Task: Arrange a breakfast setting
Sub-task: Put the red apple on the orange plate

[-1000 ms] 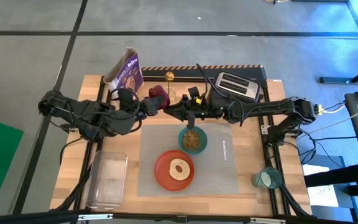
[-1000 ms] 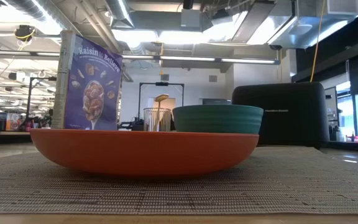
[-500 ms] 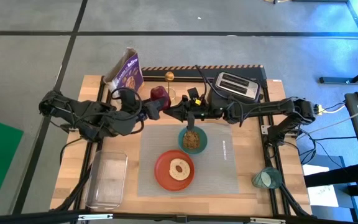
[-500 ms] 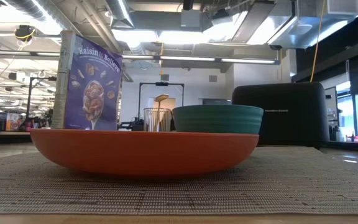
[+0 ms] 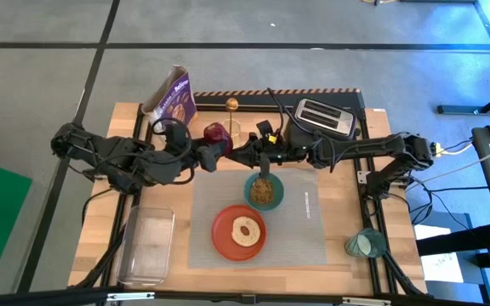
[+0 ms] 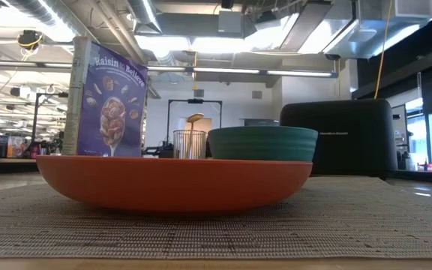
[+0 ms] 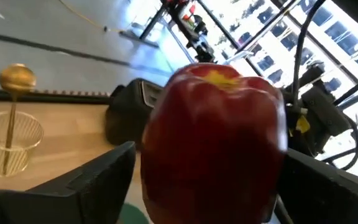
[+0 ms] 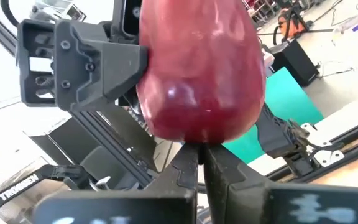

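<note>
A dark red fruit (image 5: 215,133) hangs in the air over the far edge of the grey placemat (image 5: 304,229). My left gripper (image 5: 209,146) is opening around it from the left. My right gripper (image 8: 201,155) is shut, its tips at the fruit's narrow end. On the placemat rest the orange plate (image 5: 225,240) with the bagel (image 5: 246,230) and the teal bowl (image 5: 251,189). The teal cup (image 5: 365,245) stands off the mat, near right. The gold spoon (image 5: 231,105) stands in a clear glass at the back. My left gripper has the fruit between its two fingers (image 7: 114,171), one on each side of its body (image 7: 154,168). It comes about level from the table's left. The fruit is lifted clear of the table, and its yellow-spotted end (image 7: 216,78) faces away from the wrist. My right gripper's shut fingertips (image 8: 188,163) stand against the fruit's narrow end (image 8: 197,138), coming about level from the table's right. Whether anything is pinched between them, I cannot tell.
A black toaster (image 5: 324,119) stands at the back right and a purple cereal box (image 5: 174,98) at the back left. A clear plastic tub (image 5: 147,246) lies near left. The bowl holds brown cereal. Bare mat lies right of the bowl and plate.
My left gripper has rolled about its own axis where it stands. The fruit has turned with it, looks rounder from above and sits slightly nearer the placemat. Both arms have otherwise stayed in place.
</note>
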`<state>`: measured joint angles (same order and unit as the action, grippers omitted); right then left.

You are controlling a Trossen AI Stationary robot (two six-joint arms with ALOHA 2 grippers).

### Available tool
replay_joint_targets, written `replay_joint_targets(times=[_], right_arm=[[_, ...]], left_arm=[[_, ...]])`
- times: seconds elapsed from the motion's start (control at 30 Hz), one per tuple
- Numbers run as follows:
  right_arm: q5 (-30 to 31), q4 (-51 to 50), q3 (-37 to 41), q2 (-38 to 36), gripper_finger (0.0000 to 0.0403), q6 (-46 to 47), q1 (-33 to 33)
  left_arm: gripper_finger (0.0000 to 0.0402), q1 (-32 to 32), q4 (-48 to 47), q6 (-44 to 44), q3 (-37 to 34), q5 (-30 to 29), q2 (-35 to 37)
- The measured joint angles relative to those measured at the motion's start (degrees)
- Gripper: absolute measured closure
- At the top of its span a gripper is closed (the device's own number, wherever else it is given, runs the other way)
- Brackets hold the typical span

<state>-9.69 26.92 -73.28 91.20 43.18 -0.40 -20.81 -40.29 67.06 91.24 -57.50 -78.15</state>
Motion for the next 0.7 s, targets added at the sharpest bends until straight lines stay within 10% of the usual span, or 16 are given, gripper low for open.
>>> replay_joint_targets(times=[0.43, 0.7], right_arm=[[-3.5, -4.3, -0.1, -1.3, 0.0402, 0.6, 0.0], [-13.3, -15.5, -0.1, -2.8, 0.0403, 10.2, 0.0]], left_arm=[[0.0018, -1.5, 0.4, -9.7, -0.1, 2.1, 4.7], [0.0019, -5.3, 2.0, -37.3, -0.1, 5.3, 8.2]])
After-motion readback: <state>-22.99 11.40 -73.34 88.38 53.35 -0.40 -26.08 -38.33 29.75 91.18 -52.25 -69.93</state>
